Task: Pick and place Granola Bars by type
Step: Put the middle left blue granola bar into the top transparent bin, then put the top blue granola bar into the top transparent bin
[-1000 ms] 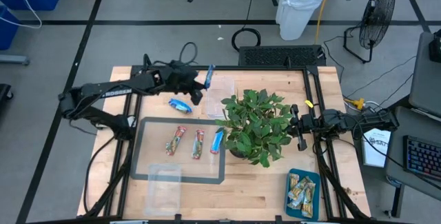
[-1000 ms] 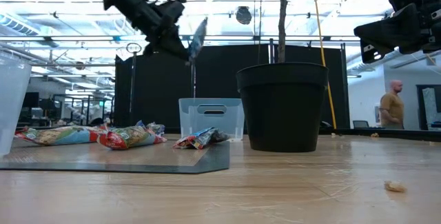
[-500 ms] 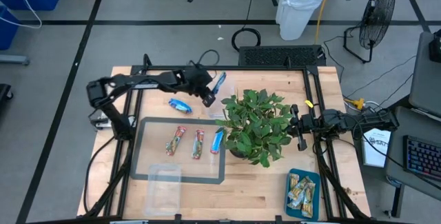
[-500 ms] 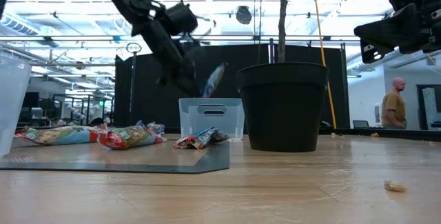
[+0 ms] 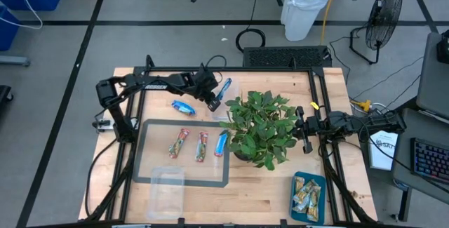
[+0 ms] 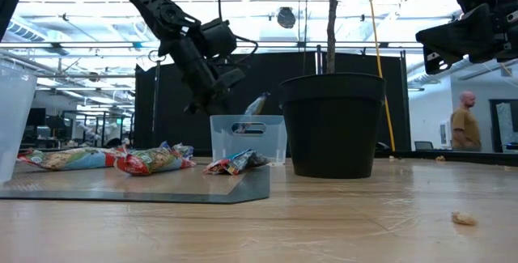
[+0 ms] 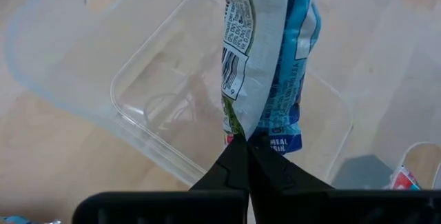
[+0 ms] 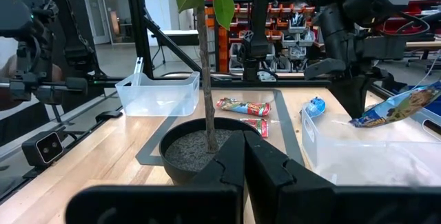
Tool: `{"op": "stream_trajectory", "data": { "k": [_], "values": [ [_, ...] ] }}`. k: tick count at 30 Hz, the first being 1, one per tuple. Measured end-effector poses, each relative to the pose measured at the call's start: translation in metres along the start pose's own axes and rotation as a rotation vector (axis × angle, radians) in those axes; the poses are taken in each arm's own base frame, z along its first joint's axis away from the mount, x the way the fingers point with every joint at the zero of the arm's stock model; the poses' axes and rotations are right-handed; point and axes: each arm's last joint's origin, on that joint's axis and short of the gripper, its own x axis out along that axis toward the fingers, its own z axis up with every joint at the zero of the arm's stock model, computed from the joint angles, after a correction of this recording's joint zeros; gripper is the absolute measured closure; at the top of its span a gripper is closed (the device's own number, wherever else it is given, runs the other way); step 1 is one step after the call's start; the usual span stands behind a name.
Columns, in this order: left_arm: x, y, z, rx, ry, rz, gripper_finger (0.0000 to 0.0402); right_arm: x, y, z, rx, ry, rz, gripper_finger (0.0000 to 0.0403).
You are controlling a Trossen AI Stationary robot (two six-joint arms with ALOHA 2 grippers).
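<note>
Since 1 second ago the left arm has swung from beside the loose blue bar toward the potted plant (image 5: 258, 126) and dropped, so the left gripper (image 5: 213, 102) now holds its blue granola bar (image 5: 224, 88) just above the clear tub (image 6: 248, 137) at the back of the desk (image 5: 280, 186). Its fingers are pinched fully together on the bar's lower seal, and in the left wrist view the bar (image 7: 269, 58) stands out from them with the tub's floor (image 7: 172, 100) behind it. In the low view the bar (image 6: 256, 104) tilts at rim height, seemingly not yet inside. The main risk, as I judge it, is a release from here: the long wrapper could catch the tub's rim and tip out onto the desk, or lodge against the plant's leaves, which crowd that side. Held only by a thin seal, the bar could also swing or slip early. Another blue bar (image 5: 184, 106) lies loose on the desk beside the arm, and 3 bars sit on the grey mat (image 5: 151, 175): 2 red-and-tan bars (image 5: 179, 143) and 1 blue bar (image 5: 222, 144). Green-and-beige bars (image 5: 306, 194) fill the teal tray (image 5: 309, 218). On the plant's other side the right gripper (image 5: 306, 128) hangs idle, fingers closed on nothing.
</note>
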Motion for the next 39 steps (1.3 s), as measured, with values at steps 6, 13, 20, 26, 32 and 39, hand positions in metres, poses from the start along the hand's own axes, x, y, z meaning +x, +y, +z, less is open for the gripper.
{"op": "stream_trajectory", "data": {
  "k": [6, 13, 20, 26, 32, 39],
  "values": [
    [0.0, 0.0, 0.0, -0.001, -0.003, -0.001, 0.0385, 0.0, 0.0, 0.0, 0.0, 0.0, 0.0, 0.0403],
    [0.0, 0.0, 0.001, -0.003, -0.005, -0.001, 0.0391, 0.0, 0.0, 0.0, 0.0, 0.0, 0.0, 0.0403],
    [-0.025, -0.001, 0.003, 0.032, -0.021, 0.011, 0.0394, 0.0, 0.0, 0.0, 0.0, 0.0, 0.0, 0.0403],
    [-0.083, 0.0, 0.005, 0.031, -0.118, 0.201, 0.0394, 0.0, 0.0, 0.0, 0.0, 0.0, 0.0, 0.0403],
    [-0.12, 0.007, 0.001, 0.021, -0.186, 0.452, 0.0394, 0.0, 0.0, 0.0, 0.0, 0.001, 0.0, 0.0403],
    [-0.113, 0.045, -0.006, -0.125, -0.042, 0.535, 0.0392, 0.0, 0.0, 0.0, 0.0, 0.001, 0.0, 0.0403]
  ]
}}
